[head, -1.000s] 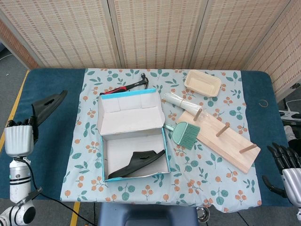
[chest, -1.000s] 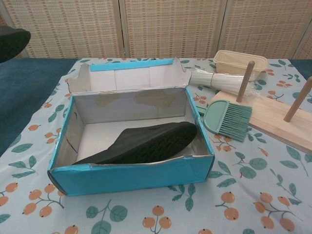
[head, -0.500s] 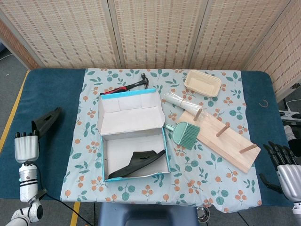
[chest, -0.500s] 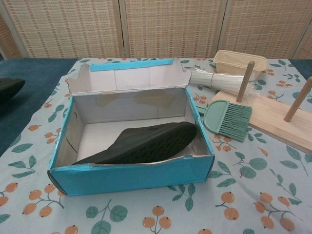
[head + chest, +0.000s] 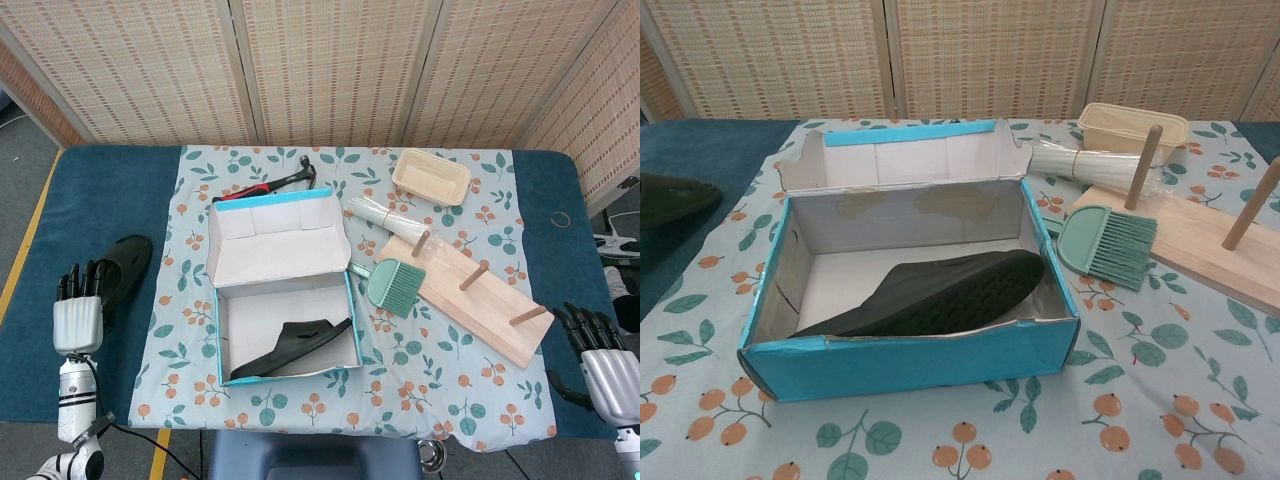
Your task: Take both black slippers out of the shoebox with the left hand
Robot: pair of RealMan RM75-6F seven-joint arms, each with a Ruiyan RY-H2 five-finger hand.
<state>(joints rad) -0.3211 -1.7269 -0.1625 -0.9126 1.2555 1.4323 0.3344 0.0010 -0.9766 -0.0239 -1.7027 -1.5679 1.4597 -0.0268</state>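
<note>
One black slipper [image 5: 296, 349] lies inside the open blue shoebox [image 5: 214, 330], its toe propped on the right wall; in the chest view this slipper [image 5: 940, 294] rests on its side, sole toward the box's front wall [image 5: 910, 366]. The other black slipper [image 5: 127, 263] is tilted, its near end still above the blue table left of the floral cloth, and shows at the left edge of the chest view [image 5: 672, 197]. My left hand [image 5: 78, 302] is at that slipper's near end, fingers straight and apart, gripping nothing. My right hand [image 5: 594, 352] hangs off the table's right front corner, fingers spread and empty.
Behind the box lies a hammer [image 5: 276, 183]. To its right are a bundle of white sticks [image 5: 381, 212], a beige tray [image 5: 431, 176], a green brush [image 5: 393, 284] and a wooden peg board [image 5: 482, 300]. A woven screen stands behind the table.
My left hand has come down with the slipper. The slipper, earlier held up on edge, is now coming down to the table, and the fingers have straightened off it.
</note>
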